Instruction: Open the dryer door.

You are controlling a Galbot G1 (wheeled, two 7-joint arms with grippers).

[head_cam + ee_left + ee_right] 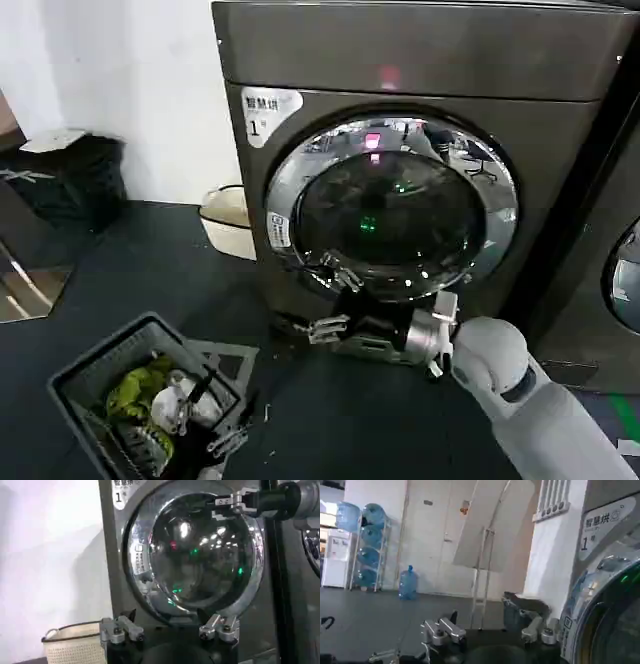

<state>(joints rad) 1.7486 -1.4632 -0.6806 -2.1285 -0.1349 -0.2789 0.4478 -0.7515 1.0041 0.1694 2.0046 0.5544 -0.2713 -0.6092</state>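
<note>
R tool (490,630) open, beside dryer door (605,615) rim.

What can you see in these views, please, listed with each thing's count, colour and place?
dryer: one, dark grey-brown, centre.
dryer door: one, chrome rim, dark glass, closed on the front.
neighbouring machine: one, dark, beside the dryer.
basket: one, cream, on the floor by the wall.
crate: one, grey, floor, holding mixed items.
water bottles: several, blue, far room.
right gripper: open, at the door's lower rim.
left gripper: open, facing the door.
</note>
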